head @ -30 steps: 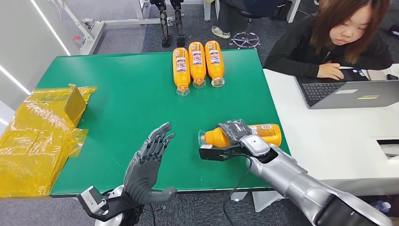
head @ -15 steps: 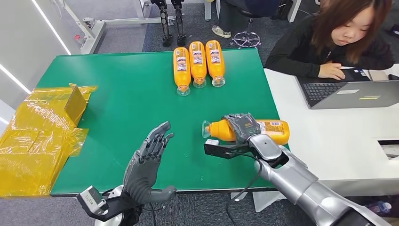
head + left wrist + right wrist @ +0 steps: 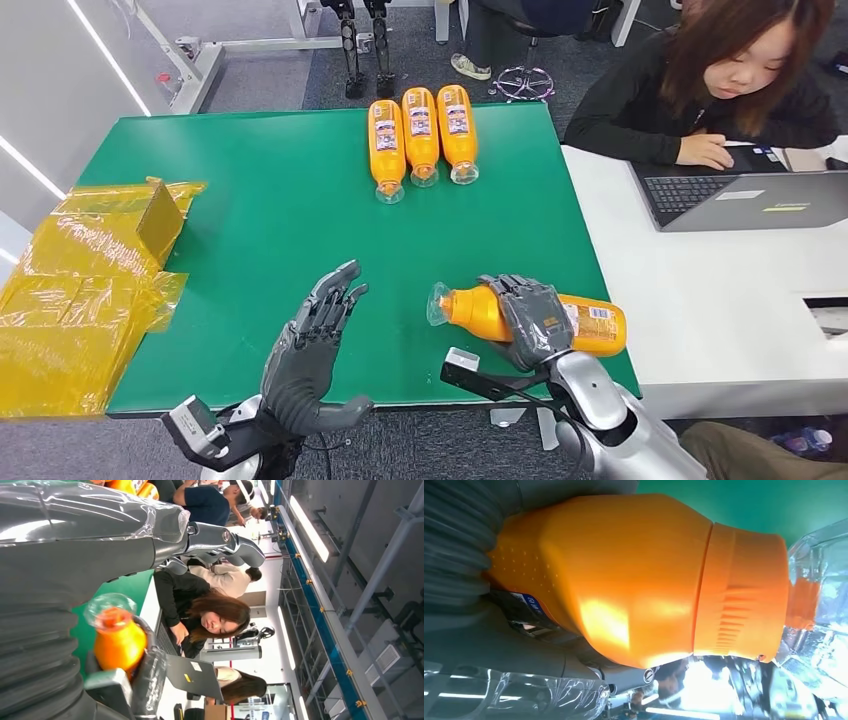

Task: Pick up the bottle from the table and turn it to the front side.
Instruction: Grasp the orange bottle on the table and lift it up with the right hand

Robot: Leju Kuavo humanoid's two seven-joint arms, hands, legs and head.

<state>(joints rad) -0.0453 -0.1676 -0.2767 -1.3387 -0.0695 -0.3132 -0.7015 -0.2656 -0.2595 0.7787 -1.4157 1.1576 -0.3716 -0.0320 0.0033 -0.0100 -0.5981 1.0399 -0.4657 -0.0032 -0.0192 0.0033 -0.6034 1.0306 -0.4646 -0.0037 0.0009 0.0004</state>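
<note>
Looking at the green table (image 3: 250,220) first: it takes up most of the floor space in front of the robot, with a white table (image 3: 700,290) butted against its right side. Person (image 3: 700,90) in a black top sits at the white one, hand by a grey laptop (image 3: 750,200). Crumpled yellow plastic wrap (image 3: 80,290) with a cardboard box in it sits on the green table's left edge.

Right robot hand (image 3: 530,315) is at the near right corner of the green table, fingers wrapped over the middle of an orange bottle (image 3: 590,325). Gripping it. Bottle lies roughly horizontal, clear cap pointing left, label end to the right near the table edge. It's lifted, not touching the surface. Right wrist view has the bottle shoulder (image 3: 624,580) and clear cap close up against the hand.

Left robot hand (image 3: 310,350) is near the front edge, left of the bottle, well apart from it. Fingers extended and apart, holding nothing.

Three more orange bottles (image 3: 420,135) lie side by side at the far edge, touching or nearly so, caps toward the robot.
</note>
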